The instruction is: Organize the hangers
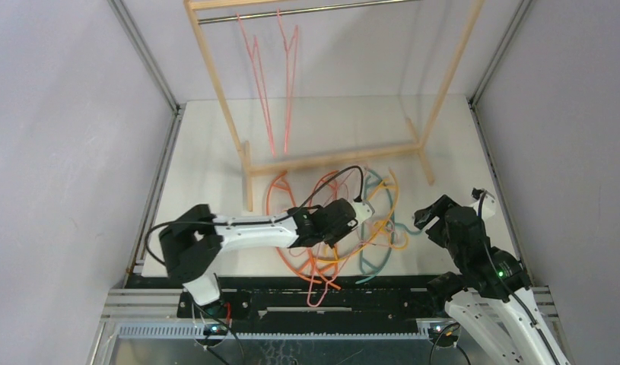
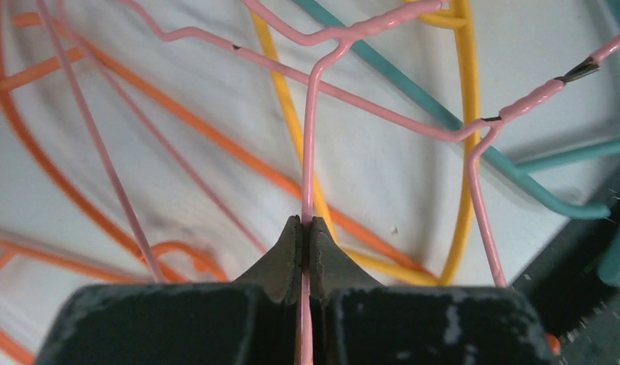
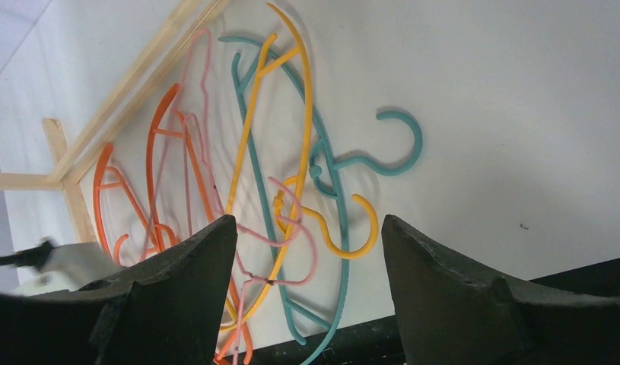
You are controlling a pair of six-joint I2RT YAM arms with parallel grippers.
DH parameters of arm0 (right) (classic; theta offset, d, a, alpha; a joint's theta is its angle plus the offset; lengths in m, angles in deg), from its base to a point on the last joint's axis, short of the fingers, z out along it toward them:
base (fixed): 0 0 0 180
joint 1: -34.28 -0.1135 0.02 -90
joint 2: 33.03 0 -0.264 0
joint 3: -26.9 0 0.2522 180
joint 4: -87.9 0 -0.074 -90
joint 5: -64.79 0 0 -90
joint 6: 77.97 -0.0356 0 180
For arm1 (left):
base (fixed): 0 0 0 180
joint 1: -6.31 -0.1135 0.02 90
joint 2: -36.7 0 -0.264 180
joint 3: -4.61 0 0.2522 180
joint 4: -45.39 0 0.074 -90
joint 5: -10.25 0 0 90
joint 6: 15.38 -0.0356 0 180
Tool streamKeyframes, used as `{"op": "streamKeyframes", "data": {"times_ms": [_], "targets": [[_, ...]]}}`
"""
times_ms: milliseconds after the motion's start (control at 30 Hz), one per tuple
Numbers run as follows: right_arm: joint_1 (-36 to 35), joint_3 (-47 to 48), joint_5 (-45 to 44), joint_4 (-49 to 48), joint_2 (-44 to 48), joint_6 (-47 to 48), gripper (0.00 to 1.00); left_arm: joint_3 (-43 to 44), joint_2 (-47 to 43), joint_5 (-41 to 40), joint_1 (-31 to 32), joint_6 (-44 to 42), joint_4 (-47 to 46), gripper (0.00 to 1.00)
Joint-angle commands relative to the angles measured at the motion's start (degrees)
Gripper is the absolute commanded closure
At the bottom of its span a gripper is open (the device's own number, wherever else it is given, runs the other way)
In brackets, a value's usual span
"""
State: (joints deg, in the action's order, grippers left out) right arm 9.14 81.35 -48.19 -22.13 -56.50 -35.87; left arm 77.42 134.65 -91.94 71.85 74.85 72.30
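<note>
A tangled pile of hangers lies on the white table in front of the rack: orange (image 1: 278, 190), yellow-orange (image 1: 391, 199), teal (image 1: 373, 263) and pale pink (image 1: 319, 292). Two more pink hangers (image 1: 262, 85) hang from the rack's rod. My left gripper (image 1: 366, 214) is over the pile and shut on a thin wire of a pink hanger (image 2: 310, 137); yellow (image 2: 468, 114), teal (image 2: 443, 114) and orange (image 2: 177, 114) hangers lie beneath. My right gripper (image 1: 424, 217) is open and empty to the right of the pile, with the teal hook (image 3: 413, 141) and yellow hook (image 3: 364, 228) ahead of it (image 3: 306, 224).
The tall wooden rack (image 1: 333, 157) with its metal rod (image 1: 306, 11) stands at the back; its base bar (image 3: 131, 84) borders the pile. Grey walls with metal rails close in both sides. The black mounting strip (image 1: 367, 285) runs along the near edge, and some hangers overhang it.
</note>
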Motion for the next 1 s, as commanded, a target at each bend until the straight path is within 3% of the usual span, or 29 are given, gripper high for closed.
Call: {"op": "streamKeyframes", "data": {"times_ms": [0, 200, 600, 800, 967], "targets": [[0.16, 2.14, -0.56, 0.29, 0.96, -1.37, 0.22, 3.98, -10.02, -1.62, -0.58, 2.01, 4.77, 1.0], [0.18, 2.17, -0.67, -0.01, 1.13, -1.23, 0.22, 10.95, -13.72, -2.21, -0.69, 3.06, 13.66, 1.0], [0.11, 2.13, 2.08, -0.03, 2.23, 0.13, 0.23, 8.85, -20.32, -7.07, -2.67, 6.95, 14.72, 1.0], [-0.24, 0.17, 16.75, -7.39, 1.46, 5.89, 0.27, 11.29, -19.75, -7.6, -3.13, 6.98, 14.38, 1.0], [-1.95, -3.61, 22.92, -15.41, 0.28, 7.21, 0.29, 12.29, -18.75, -7.38, -3.25, 7.22, 14.14, 1.0]]}}
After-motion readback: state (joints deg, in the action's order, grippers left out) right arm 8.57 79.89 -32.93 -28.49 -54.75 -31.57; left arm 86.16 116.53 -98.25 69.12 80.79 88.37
